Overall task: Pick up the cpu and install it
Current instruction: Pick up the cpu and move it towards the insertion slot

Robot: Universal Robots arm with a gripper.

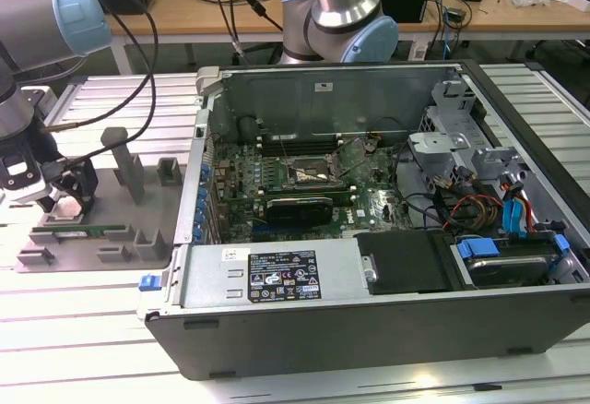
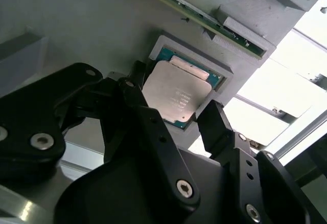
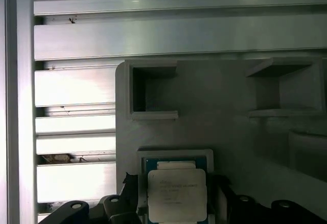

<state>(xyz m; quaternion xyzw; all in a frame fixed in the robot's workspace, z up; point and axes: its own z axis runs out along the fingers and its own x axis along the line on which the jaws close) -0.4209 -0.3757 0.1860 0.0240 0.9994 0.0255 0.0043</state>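
Cpu (image 2: 176, 96): one, silver top up, lying flat in a square recess of the grey tray (image 1: 152, 238), not lifted.
Gripper (image 1: 69, 199): one, low over the tray at the exterior view's left.
Fingers (image 2: 214, 124): two, spread apart, one on each side of the cpu and not clamped on it.
Memory stick (image 1: 83, 231): one, long and green, slotted in the tray just beside the cpu's recess.
Computer case (image 1: 369, 321): one, lid off, right beside the tray.
Processor socket (image 1: 309, 172): one, on the motherboard, and it looks vacant.
Risk, closing: fingers meeting off-centre could tip the chip in its recess or catch the recess wall.
Risk, grip: the rim is thin, so a shallow pinch may slip.
Risk, neighbour: a stray finger could knock the memory stick.
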